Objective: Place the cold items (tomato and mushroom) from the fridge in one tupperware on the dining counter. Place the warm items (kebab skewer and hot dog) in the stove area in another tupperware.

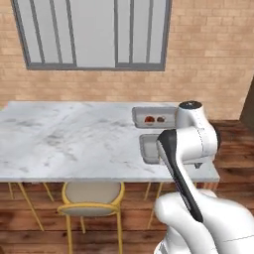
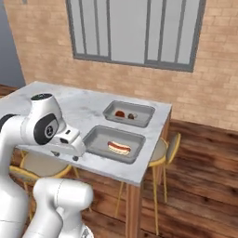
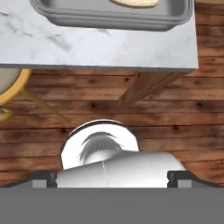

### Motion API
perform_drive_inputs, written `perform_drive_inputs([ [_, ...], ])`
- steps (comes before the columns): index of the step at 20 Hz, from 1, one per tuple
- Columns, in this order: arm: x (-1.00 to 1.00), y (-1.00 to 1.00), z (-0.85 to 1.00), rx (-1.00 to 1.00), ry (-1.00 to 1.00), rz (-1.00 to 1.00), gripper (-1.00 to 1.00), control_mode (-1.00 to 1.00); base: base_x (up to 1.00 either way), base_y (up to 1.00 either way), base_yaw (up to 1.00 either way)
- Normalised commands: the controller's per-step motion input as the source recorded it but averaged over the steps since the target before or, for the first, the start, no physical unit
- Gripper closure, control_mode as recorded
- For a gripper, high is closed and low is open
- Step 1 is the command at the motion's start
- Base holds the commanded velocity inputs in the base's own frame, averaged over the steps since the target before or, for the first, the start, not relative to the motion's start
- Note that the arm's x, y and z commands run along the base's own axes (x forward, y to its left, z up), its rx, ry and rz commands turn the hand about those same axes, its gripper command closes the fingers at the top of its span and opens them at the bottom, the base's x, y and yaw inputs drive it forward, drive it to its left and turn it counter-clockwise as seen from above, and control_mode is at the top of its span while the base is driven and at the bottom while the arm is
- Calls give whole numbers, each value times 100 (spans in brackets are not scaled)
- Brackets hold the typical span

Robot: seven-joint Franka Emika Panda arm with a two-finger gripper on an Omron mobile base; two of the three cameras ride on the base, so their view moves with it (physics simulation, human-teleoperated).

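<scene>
On the dining counter [image 1: 74, 139] stand two grey tupperware trays. The far tupperware [image 2: 142, 111] holds the tomato [image 2: 120, 113] and the mushroom [image 2: 131, 116], which also show as tomato [image 1: 149, 119] and mushroom [image 1: 160, 119]. In the near tupperware [image 2: 95, 139] lies the hot dog [image 2: 119, 147]. My gripper [image 2: 65, 155] hangs at the counter's near edge, just short of that tray, pointing down. Its fingertips [image 3: 41, 177] stand wide apart with nothing between them, so it is open. The near tray's rim [image 3: 109, 15] and the bun's edge [image 3: 133, 2] sit at the top of the hand view. The kebab skewer and the fridge are out of view.
Yellow-framed stools stand under the counter, one [image 1: 92, 196] at its near side and one [image 2: 160, 148] at its right end. A wooden support [image 3: 144, 87] carries the slab. Brick wall and a window lie behind. Wooden floor surrounds the counter.
</scene>
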Motion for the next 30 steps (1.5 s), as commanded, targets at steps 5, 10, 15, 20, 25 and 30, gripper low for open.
perform_drive_inputs([
  [5, 0, 0, 0, 0, 0, 0, -100, 100, -17, 91, 90],
  [10, 0, 0, 0, 0, 0, 0, -100, 100, -10, 80, 93],
  [15, 0, 0, 0, 0, 0, 0, -100, 100, -17, 72, 95],
  [20, 0, 0, 0, 0, 0, 0, -100, 100, -5, 67, 84],
  [25, 0, 0, 0, 0, 0, 0, -100, 100, 73, 13, 47],
  [30, 0, 0, 0, 0, 0, 0, -100, 100, 100, 4, 2],
])
